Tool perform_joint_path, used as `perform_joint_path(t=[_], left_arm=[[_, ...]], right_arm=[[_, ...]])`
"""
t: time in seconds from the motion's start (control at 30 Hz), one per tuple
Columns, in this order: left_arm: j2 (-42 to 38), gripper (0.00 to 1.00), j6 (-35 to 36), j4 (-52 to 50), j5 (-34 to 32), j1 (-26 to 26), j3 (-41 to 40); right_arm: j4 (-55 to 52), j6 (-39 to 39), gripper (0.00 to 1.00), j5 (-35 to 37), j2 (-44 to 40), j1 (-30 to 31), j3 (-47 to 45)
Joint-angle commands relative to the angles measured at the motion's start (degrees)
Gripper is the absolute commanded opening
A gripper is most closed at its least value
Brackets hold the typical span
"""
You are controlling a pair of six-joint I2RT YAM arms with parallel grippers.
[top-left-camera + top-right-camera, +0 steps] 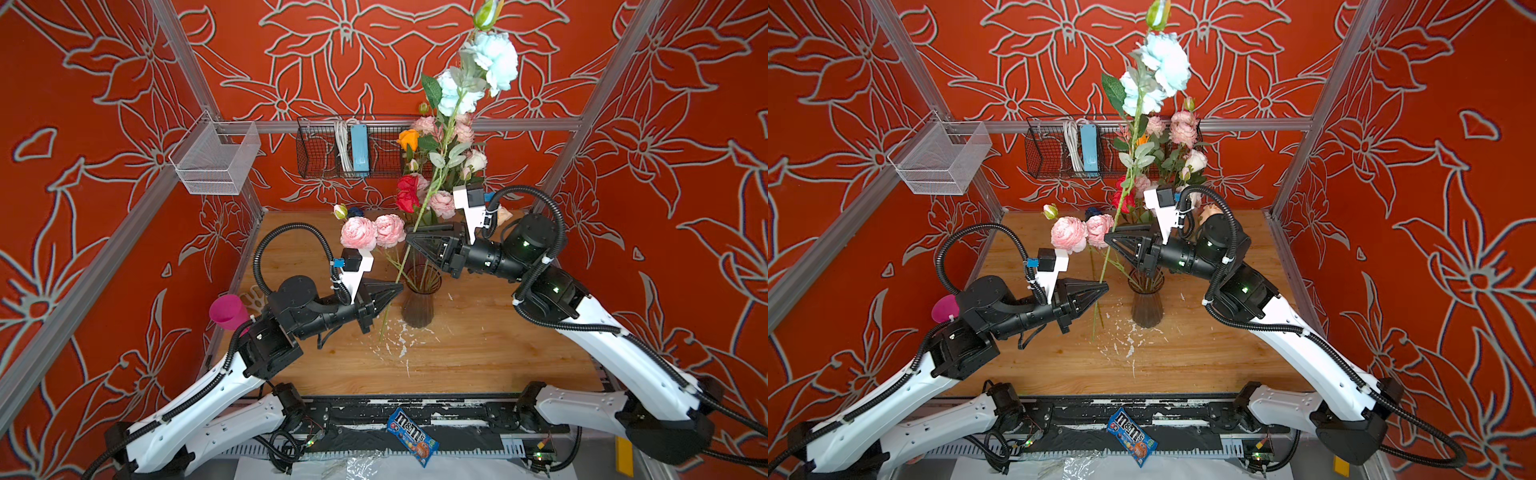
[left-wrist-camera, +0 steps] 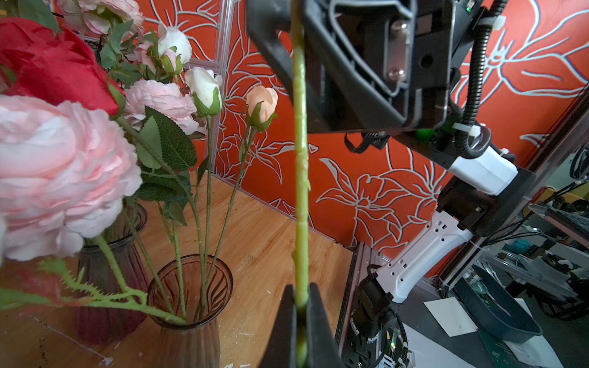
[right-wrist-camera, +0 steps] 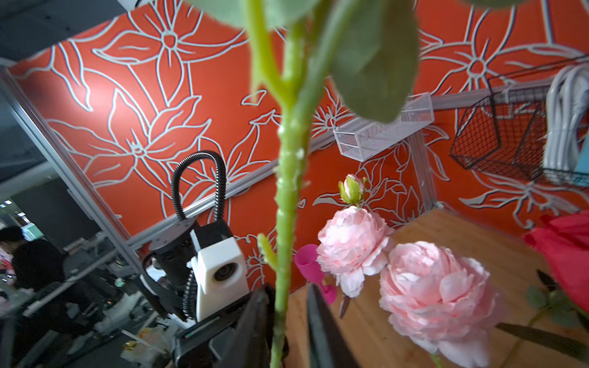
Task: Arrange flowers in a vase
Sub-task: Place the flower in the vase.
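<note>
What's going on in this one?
The left arm holds one long pale blue flower: the left gripper is shut on its stem low down, and the right gripper is closing on it higher up. The stem leans beside the brown glass vase, its lower end outside the rim, so it is not yet in. A few other flowers already stand in that vase.

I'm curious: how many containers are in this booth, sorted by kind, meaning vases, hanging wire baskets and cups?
Vases: 2, near vase, far vase
Wire baskets: 2, white basket, black basket
Cups: 1, pink cup
Total: 5
</note>
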Motion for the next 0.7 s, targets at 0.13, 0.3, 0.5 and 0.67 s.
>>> perform_joint_path(t=[0.13, 0.3, 0.5, 0.67], left_arm=[[1.4, 0.15, 0.7, 2.8, -1.7, -0.5, 1.8], [0.6, 0.66, 1.1, 2.1, -3.2, -0.5, 1.1], [-9.8, 0.79, 0.1, -0.7, -14.5, -0.5, -5.5], [-20.0, 0.82, -4.6, -4.0, -26.6, -0.5, -14.5]], right_arm=[[0.2, -1.1, 0.00, 0.5, -1.6, 0.0, 1.4], [-3.6, -4.6, 0.00, 4.6, -4.1, 0.0, 0.6], [-11.2, -16.2, 0.00, 23.8, -10.1, 0.0, -0.1], [-7.3, -22.1, 0.00, 39.5, -11.9, -0.1, -3.3]])
